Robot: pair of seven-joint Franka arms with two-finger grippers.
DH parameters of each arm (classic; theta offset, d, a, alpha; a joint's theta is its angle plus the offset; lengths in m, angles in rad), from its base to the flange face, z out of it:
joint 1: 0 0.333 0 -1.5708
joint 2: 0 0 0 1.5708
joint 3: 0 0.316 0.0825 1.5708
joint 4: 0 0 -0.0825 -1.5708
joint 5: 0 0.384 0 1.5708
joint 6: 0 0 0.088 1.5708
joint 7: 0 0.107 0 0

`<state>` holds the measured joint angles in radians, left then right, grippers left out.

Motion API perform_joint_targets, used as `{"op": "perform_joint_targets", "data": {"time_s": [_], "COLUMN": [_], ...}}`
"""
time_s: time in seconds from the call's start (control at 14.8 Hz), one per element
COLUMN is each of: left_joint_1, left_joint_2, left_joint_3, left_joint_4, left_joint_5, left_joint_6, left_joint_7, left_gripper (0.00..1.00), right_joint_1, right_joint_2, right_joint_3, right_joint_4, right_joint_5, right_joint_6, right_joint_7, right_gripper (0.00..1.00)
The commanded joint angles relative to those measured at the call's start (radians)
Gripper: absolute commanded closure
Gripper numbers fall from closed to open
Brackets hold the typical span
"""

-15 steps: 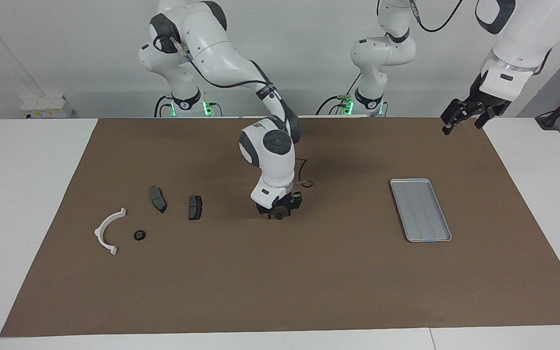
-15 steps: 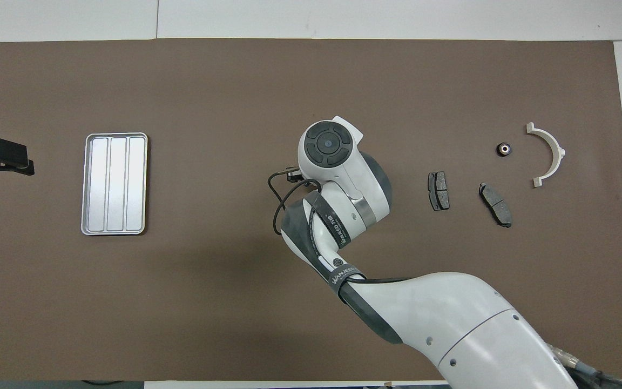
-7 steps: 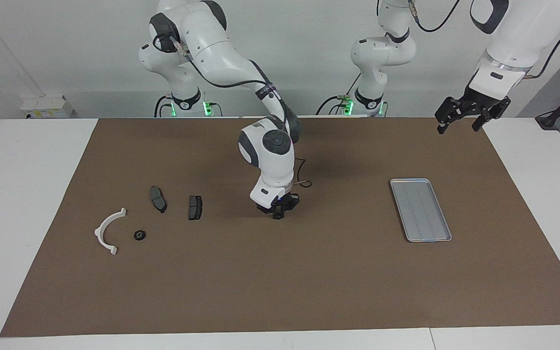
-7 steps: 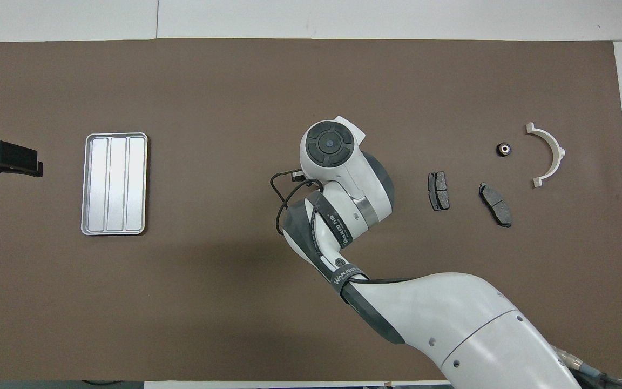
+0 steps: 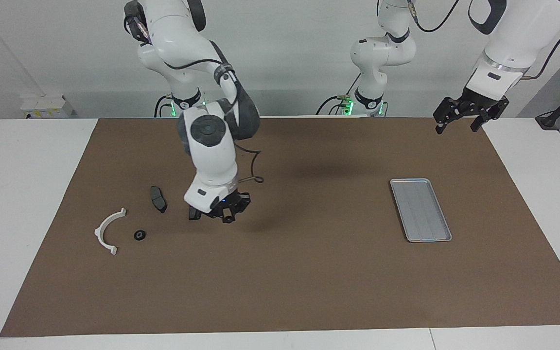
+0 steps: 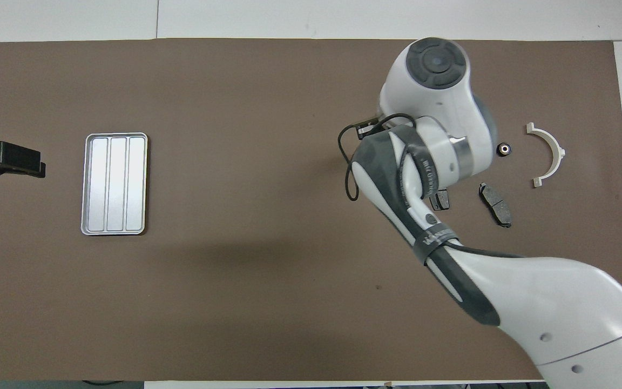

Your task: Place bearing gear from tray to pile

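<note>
My right gripper (image 5: 227, 217) hangs well above the mat, shut on a small dark bearing gear (image 5: 228, 219). It is beside one dark brake pad (image 5: 193, 213), which the gripper half hides. The pile lies toward the right arm's end: a second brake pad (image 5: 158, 199), a white half-ring bracket (image 5: 109, 231) and another small black bearing gear (image 5: 139, 235) on the mat. The silver tray (image 5: 420, 210) has nothing in it. In the overhead view the right arm covers its own gripper. My left gripper (image 5: 459, 118) waits open in the air over the mat's edge at its own end.
A brown mat (image 5: 309, 282) covers most of the white table (image 5: 27, 194). A loose black cable (image 5: 253, 171) loops off the right wrist. In the overhead view the bracket (image 6: 547, 154), gear (image 6: 504, 149) and pad (image 6: 495, 204) lie beside the right arm.
My right gripper closed on the bearing gear at the mat's middle, lifted it and swung toward the pile. The left gripper drifted slightly and stays open.
</note>
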<state>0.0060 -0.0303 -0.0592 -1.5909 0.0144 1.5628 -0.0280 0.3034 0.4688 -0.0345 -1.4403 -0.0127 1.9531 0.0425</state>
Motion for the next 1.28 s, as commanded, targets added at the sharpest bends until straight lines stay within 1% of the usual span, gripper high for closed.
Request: {"op": "perform_joint_targets", "data": {"time_s": [0.0,0.14,0.34,0.47,0.54,0.74,0.95,1.22], "left_joint_1": [-0.006,-0.006,-0.004,-0.004,-0.004,-0.003,-0.004,-0.003], "left_joint_2": [-0.036,-0.036,-0.037,-0.037,-0.037,-0.037,-0.037,-0.037], "left_joint_3": [0.002,0.004,0.004,0.002,0.002,0.002,0.002,0.002], "left_joint_4": [-0.041,-0.041,-0.041,-0.043,-0.043,-0.043,-0.043,-0.043], "left_joint_5": [0.013,0.013,0.013,0.013,0.013,0.013,0.013,0.013], "left_joint_6": [0.017,0.017,0.016,0.016,0.014,0.014,0.014,0.014], "left_joint_7": [0.002,0.002,0.002,0.000,0.002,0.000,0.000,0.002], "left_gripper": [0.00,0.00,0.00,0.00,0.00,0.00,0.00,0.00], "right_joint_1": [-0.099,-0.151,-0.210,-0.224,-0.233,-0.244,-0.256,-0.270], "right_joint_2": [0.002,0.001,-0.015,-0.045,-0.052,-0.059,-0.078,-0.099], "right_joint_3": [0.021,0.019,0.021,0.019,0.019,0.019,0.019,0.019], "right_joint_4": [-0.011,-0.031,-0.101,-0.191,-0.221,-0.281,-0.356,-0.411], "right_joint_5": [0.008,0.020,0.020,0.020,0.022,0.022,0.022,0.022], "right_joint_6": [0.003,0.024,0.087,0.165,0.190,0.202,0.272,0.286], "right_joint_7": [-0.169,-0.277,-0.392,-0.423,-0.443,-0.476,-0.501,-0.513], "right_gripper": [1.00,1.00,1.00,1.00,1.00,1.00,1.00,1.00]}}
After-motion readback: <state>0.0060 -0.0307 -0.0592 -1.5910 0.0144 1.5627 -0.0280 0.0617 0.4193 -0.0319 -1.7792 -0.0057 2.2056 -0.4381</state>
